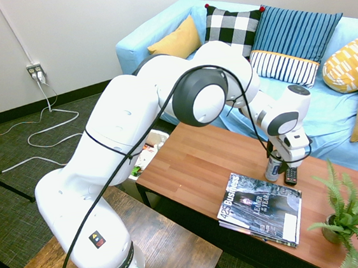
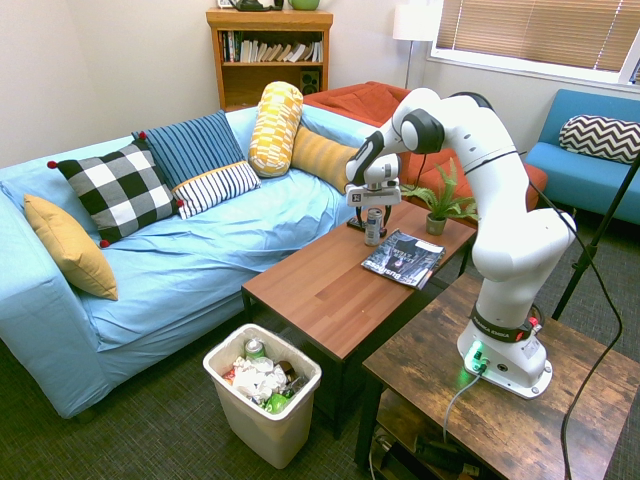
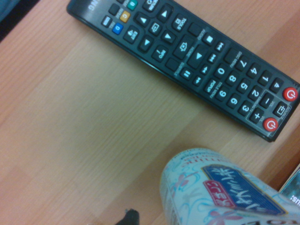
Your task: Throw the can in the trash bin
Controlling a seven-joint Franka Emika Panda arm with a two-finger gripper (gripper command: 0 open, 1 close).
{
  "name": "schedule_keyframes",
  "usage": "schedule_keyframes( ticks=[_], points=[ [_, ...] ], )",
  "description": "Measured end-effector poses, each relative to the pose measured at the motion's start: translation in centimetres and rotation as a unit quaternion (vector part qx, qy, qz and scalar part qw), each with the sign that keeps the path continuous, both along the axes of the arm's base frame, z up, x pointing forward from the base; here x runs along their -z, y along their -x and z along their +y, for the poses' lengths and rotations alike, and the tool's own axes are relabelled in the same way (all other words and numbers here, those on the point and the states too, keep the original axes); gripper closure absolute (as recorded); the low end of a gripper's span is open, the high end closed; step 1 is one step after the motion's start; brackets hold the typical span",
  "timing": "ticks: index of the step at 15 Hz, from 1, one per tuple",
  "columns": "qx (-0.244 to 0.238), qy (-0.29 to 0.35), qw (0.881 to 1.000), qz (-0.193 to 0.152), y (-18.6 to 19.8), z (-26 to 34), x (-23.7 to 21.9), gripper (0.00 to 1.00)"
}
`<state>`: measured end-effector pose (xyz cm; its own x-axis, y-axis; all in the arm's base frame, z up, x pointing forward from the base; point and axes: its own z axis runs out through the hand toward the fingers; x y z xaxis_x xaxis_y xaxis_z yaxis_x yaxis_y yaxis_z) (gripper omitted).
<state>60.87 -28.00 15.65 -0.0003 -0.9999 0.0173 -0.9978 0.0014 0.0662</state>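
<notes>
The slim silver-white can (image 1: 273,168) with blue print stands upright on the wooden coffee table (image 1: 195,164), beside the black remote (image 1: 291,175). My gripper (image 1: 276,160) has come down over the can's top (image 2: 373,230) and is open, with one finger on each side of it. In the wrist view the can (image 3: 220,192) rises from the lower edge and the remote (image 3: 187,51) lies across the wood beyond it. The cream-white trash bin (image 2: 262,395) sits on the floor at the table's other end, holding crumpled waste and a can; my arm partly hides the bin (image 1: 151,143) in the first exterior view.
A magazine (image 1: 260,208) lies on the table close to the can. A potted fern (image 1: 344,216) stands at that end of the table. The blue sofa (image 2: 150,250) with several cushions runs along the table's far side.
</notes>
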Motion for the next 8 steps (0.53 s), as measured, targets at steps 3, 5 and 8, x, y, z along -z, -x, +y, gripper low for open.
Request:
schedule_keyframes(
  ticks=[3,5,8],
  points=[
    [-0.001,-0.001,1.0,0.0,0.01,-0.29,0.21,1.0],
    [-0.002,-0.003,1.0,-0.002,-0.26,-0.27,0.03,1.0],
    [-0.006,-0.005,1.0,-0.005,-0.52,-0.11,-0.15,1.0]
  ],
)
